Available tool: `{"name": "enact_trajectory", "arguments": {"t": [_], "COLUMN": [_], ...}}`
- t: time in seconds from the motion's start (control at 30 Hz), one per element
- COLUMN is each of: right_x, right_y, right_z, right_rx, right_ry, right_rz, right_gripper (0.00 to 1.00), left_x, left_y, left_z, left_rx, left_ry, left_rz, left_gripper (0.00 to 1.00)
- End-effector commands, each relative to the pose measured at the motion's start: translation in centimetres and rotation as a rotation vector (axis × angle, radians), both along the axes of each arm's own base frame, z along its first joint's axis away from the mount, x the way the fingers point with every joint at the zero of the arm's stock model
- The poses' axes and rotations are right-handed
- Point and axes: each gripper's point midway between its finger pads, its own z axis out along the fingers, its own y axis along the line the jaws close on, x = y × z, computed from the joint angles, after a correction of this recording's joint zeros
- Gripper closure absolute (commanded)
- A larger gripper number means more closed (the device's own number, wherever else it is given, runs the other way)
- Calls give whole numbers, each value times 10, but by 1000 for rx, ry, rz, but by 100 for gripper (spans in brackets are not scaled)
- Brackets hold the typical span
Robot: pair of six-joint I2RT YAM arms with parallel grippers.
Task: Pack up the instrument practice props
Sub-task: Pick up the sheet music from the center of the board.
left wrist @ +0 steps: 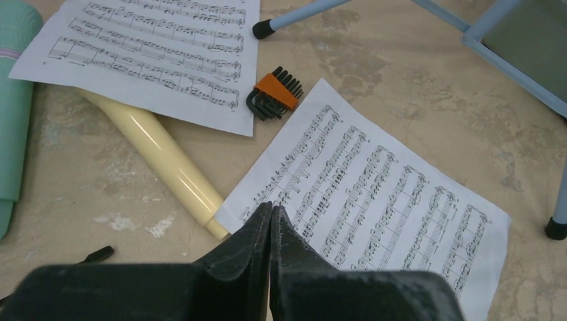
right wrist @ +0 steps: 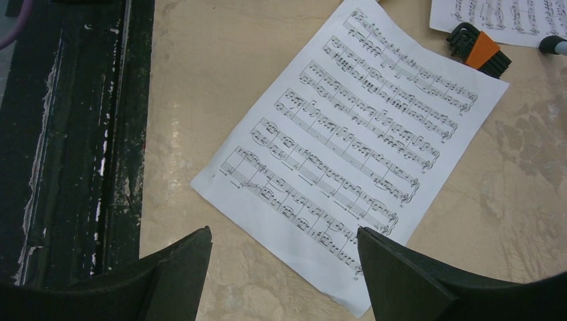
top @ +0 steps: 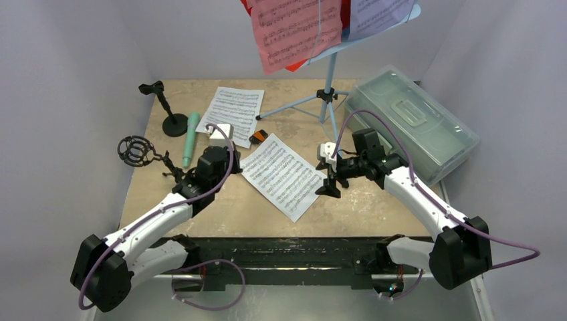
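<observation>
One end of beige mic (left wrist: 167, 164) hidden under white sheet (left wrist: 167, 60).

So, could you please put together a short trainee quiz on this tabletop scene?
1. True or false: the left pincer is open.
2. Which thing lies partly under the far white sheet? A) the beige microphone B) the box C) the round-base pole
3. What lies on the table below the open right pincer?

Key: 1 false, it is shut. 2 A. 3 the near white sheet.
</observation>
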Motion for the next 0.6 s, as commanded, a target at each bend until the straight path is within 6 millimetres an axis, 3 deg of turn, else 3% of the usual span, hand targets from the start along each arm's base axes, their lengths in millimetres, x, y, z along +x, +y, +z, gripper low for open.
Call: {"name": "enact_trajectory", "arguments": {"t": [0.0,0.07,0.17,0.33,0.57], "right_x": [-4,-5,-6,-7,-7], "right_y": [0,0,1,1,0], "right_z": [11,11,12,11,10], "right_rx": [17,17,23,24,21], "right_ry": [-48,-51,-48,-43,-45], "right_rz": [18,18,27,34,32], "right_gripper": [17,17,16,17,16], "left_x": [-1,-18,-37,-45,-36], "left_y": [-9,-10,-20,-13,-26], "left_z": [3,-27,-56,-81,-105], "left_rx": [-159,-242,-406,-490,-572], "left_ry": [61,162,199,189,224], "left_rz": [16,46,21,66,51], "left_gripper": [89,53,28,15,18]}}
